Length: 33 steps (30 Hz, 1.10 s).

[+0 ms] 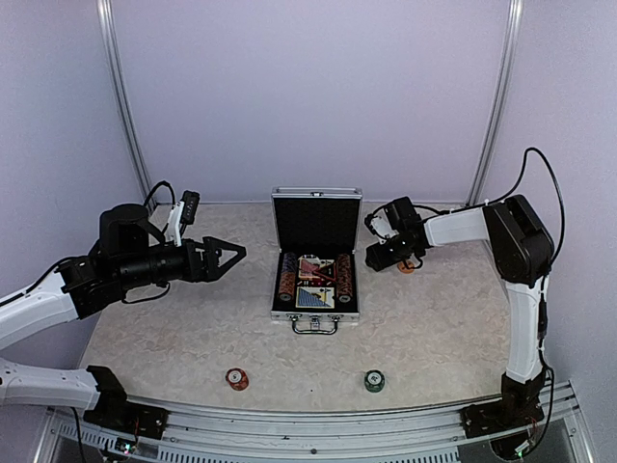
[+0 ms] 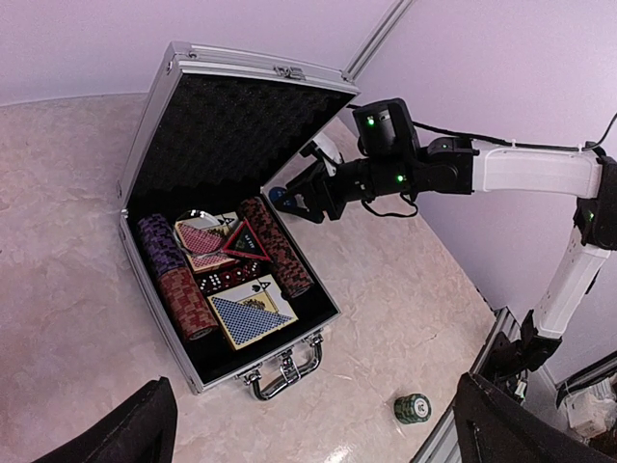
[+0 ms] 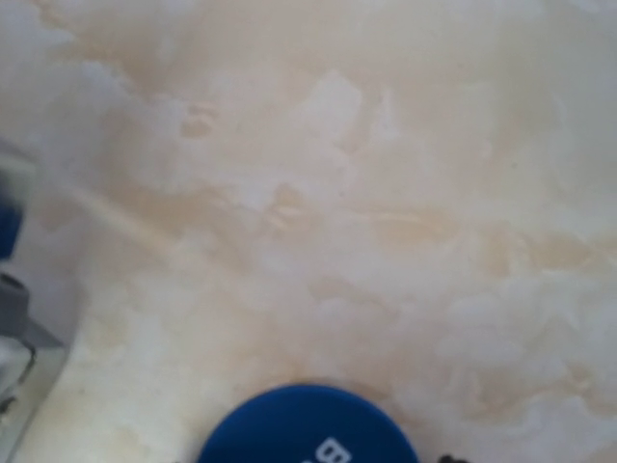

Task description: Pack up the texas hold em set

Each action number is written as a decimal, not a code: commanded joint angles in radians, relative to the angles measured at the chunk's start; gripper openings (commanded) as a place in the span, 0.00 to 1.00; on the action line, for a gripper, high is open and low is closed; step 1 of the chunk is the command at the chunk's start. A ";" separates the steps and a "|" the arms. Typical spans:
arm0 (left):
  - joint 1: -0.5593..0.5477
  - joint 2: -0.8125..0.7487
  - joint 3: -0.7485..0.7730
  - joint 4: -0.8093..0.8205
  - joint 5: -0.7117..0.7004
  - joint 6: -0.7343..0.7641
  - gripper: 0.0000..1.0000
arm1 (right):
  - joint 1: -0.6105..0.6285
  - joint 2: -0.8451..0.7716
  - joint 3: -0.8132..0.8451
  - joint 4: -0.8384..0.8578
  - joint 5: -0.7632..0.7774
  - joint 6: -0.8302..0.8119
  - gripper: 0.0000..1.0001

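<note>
1. Hovering low over the surface (image 1: 434, 328), my right claw (image 1: 378, 258) is close to a blue disc (image 3: 308, 426), just right of the case (image 1: 315, 222), which stands mid-surface with its lid up.
2. That claw is about half open.
3. My left claw (image 1: 231, 255) hangs spread wide and empty, left of the case.

Blue disc (image 3: 308, 429) — blurred, cut off at the bottom edge, lettering only partial
</note>
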 commanded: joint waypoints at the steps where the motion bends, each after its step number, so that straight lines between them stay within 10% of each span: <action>1: -0.003 -0.008 0.006 -0.002 -0.011 0.008 0.99 | 0.005 0.025 -0.041 -0.129 0.004 0.009 0.53; 33: -0.002 -0.007 -0.002 0.008 -0.008 0.007 0.99 | 0.092 -0.202 -0.131 -0.119 0.046 0.004 0.53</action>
